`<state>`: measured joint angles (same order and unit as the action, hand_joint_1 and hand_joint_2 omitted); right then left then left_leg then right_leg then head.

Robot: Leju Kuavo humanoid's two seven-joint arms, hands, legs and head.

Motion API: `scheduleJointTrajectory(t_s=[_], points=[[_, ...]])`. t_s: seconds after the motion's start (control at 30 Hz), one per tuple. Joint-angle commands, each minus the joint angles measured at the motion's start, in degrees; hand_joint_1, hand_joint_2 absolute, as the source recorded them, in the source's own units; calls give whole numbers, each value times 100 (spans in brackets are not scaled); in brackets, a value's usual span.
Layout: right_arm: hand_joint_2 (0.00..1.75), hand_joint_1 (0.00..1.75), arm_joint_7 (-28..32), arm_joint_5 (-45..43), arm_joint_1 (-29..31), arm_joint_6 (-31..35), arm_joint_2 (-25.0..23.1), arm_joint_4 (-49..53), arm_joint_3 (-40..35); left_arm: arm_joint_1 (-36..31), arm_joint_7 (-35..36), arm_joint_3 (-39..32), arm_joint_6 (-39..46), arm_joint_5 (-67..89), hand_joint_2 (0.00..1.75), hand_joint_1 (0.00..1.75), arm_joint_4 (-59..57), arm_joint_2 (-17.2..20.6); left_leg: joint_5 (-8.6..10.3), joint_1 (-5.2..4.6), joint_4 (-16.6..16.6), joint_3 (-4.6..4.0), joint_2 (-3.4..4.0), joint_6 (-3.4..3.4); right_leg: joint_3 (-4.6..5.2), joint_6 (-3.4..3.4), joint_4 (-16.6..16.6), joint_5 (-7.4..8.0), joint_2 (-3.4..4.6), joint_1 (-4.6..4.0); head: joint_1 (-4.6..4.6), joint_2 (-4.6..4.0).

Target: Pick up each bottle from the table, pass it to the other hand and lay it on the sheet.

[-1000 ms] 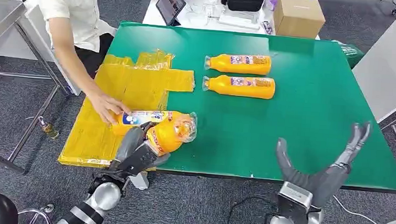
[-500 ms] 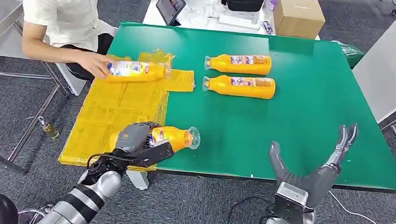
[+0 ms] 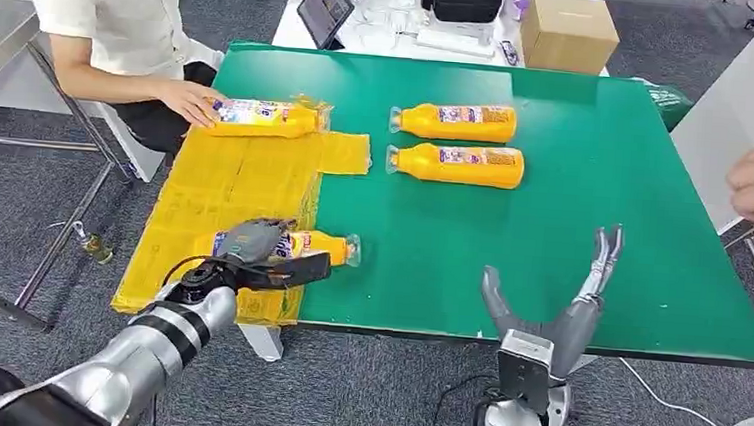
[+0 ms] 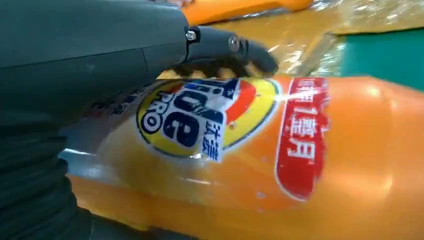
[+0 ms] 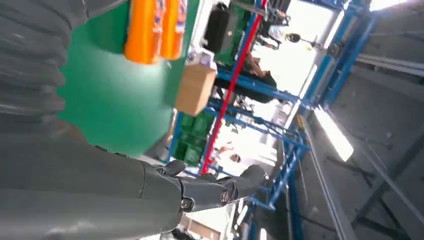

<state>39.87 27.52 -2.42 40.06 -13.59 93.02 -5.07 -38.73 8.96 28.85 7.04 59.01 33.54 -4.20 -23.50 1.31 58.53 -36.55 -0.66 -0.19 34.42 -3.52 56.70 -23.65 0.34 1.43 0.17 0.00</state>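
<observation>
The bottle in play [image 3: 295,246] lies on its side at the near right edge of the yellow sheet [image 3: 215,177], its clear cap end reaching out over the green table [image 3: 575,187], and your left hand [image 3: 255,256] is open over its labelled middle; the left wrist view shows dark fingers [image 4: 235,47] curled across the top of the orange body [image 4: 260,145] with the sheet beneath it. So you can judge this bottle as down on the sheet and let go. Your right hand [image 3: 552,310] stands at the near table edge, well apart from any bottle, fingers spread and holding nothing; the right wrist view shows the same spread fingers [image 5: 220,190] against the background shelving. Further out, another bottle [image 3: 259,118] lies at the far end of the sheet with a person's hand [image 3: 190,100] resting on it, so count it as placed. Two bottles are left on the bare green table: one [image 3: 454,164] just right of the sheet's far corner, and one [image 3: 453,120] just beyond it, both lying parallel, caps pointing toward the sheet. By that count you are about halfway: take the remaining two through pick-up, hand-over and laying down.
</observation>
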Motion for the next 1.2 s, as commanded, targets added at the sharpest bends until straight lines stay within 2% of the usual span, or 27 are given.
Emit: scheduleJointTrajectory(t_s=[0.03, 0.13, 0.27, 0.3, 0.4, 0.7, 0.8, 0.83, 0.97, 1.2], points=[[175, 0, 13, -131, 241, -6, 274, -869, -96, -270, -468, -469, -174, -367, 175, 0, -1299, -181, -9, 2, -11, 37, 23, 9, -31, 15, -15, 0, 14, -6, 0, 0], [175, 0, 13, -137, 192, -6, 328, -874, -112, -236, -822, -564, -248, -546, 175, 0, -1095, -212, -9, 3, -18, 56, 22, 14, -51, 24, -24, -1, 7, -10, -2, 0], [175, 0, 13, -91, 140, -6, 327, -803, -90, -154, -1122, -595, -98, -659, 175, 0, -752, -265, -4, -1, -7, 38, 8, 7, -36, 10, -9, -2, 0, -2, -4, 0], [175, 0, 13, -87, 124, -6, 328, -784, -79, -92, -1271, -637, 32, -733, 175, 0, -594, -285, -9, 2, -14, 58, 16, 17, -58, 24, -21, -3, 0, -9, -2, 0], [175, 0, 13, -67, 18, -6, 314, -651, -27, 301, -1693, -687, 230, -1077, 175, 0, 314, -309, -6, -2, -11, 46, 5, 11, -45, 15, -14, -5, -4, -3, -2, 0], [175, 0, 13, -67, 18, -6, 314, -651, -27, 301, -1693, -687, 230, -1077, 175, 0, 314, -309, -7, 0, -3, 32, 6, 6, -28, 15, -6, -6, -2, -4, -2, 0], [175, 0, 13, -52, -43, -6, 302, -606, 7, 767, -2218, -754, 437, -1553, 175, 0, 1233, -356, -7, 0, -3, 28, 11, 7, -23, 12, -6, -4, 3, -4, -2, 0], [175, 0, 13, -47, -76, -6, 287, -559, 27, 969, -2194, -568, 516, -1499, 175, 0, 1733, -313, -6, -2, -3, 24, 9, 5, -18, 8, -4, -4, 2, -1, -2, 0], [175, 0, 13, -25, -115, -6, 294, -515, 13, 1278, -2094, -259, 659, -1555, 175, 0, 2537, -301, -11, -2, 0, 28, 3, 10, -26, 13, -4, -11, -6, -3, 0, 0], [175, 0, 13, 195, -47, -6, 307, -722, -13, 1618, -2484, 35, 2190, -1423, 175, 0, 3134, -275, -9, -3, -4, 20, 8, 5, -16, 12, -5, -6, 2, -1, -2, 0]])
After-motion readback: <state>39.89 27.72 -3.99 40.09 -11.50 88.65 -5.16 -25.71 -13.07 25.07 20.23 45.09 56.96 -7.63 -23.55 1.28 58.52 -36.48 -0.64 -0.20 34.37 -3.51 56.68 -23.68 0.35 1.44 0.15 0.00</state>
